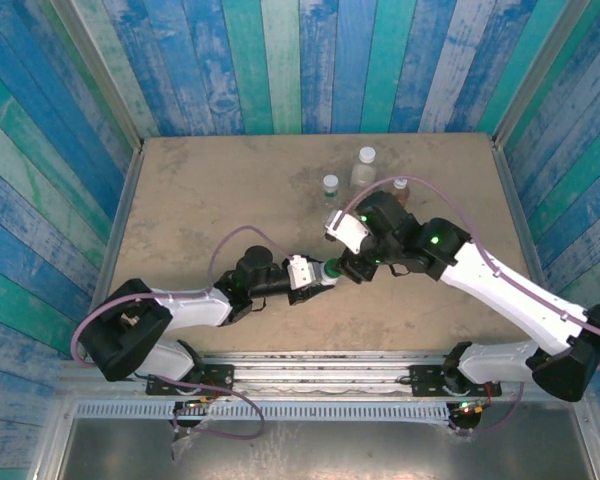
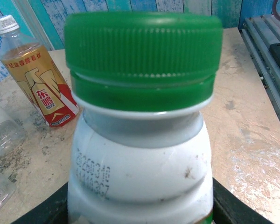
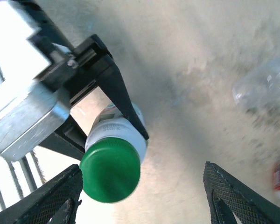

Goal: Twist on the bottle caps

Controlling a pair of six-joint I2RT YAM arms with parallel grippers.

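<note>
One dark green ribbed plastic screw cap (image 2: 143, 49) sits on the neck of a white plastic bottle (image 2: 140, 182), its skirt down against the green collar ring; how tight it is I cannot tell. The left gripper (image 1: 323, 272) is clamped around that bottle's body, with black fingers (image 3: 126, 105) on either side. It holds the bottle near the middle of the sandy-brown table (image 1: 210, 190), the cap pointing at the right gripper (image 3: 142, 186). That gripper stands wide apart and grips nothing: the cap is right at one finger, and the other finger is well clear. Three more bottles stand upright together toward the table's far edge. They are a small clear plastic bottle (image 1: 330, 188), a taller clear plastic bottle (image 1: 363, 168) with a white screw cap (image 1: 366, 152), and an amber-filled bottle with a red and gold label (image 2: 37, 86) under a pale ribbed cap (image 2: 4, 23). Seen from above, the amber one is partly behind the right arm.
</note>
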